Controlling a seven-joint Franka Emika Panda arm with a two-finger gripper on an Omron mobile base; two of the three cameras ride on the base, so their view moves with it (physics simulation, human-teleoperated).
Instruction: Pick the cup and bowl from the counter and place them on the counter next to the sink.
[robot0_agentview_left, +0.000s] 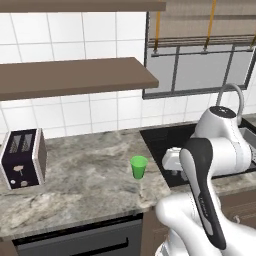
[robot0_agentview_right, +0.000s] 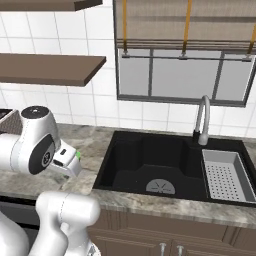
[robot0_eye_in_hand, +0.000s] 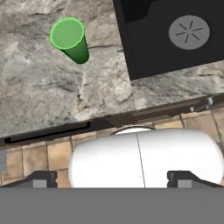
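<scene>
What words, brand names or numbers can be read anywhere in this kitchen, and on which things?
None can be read.
The toaster front carries small pale marks, too blurred to read.
The cup, counter and sink bear no writing.

The white arm is folded high, its gripper pointing down, fingertips wide apart.

The cup was bright green, plain, no pattern. The counter was grey-beige marbled stone over dark brown cabinets. The sink was black with a silver faucet and a light grey perforated rack. The toaster was dark with pale sides, and the wall tiles were white.
</scene>
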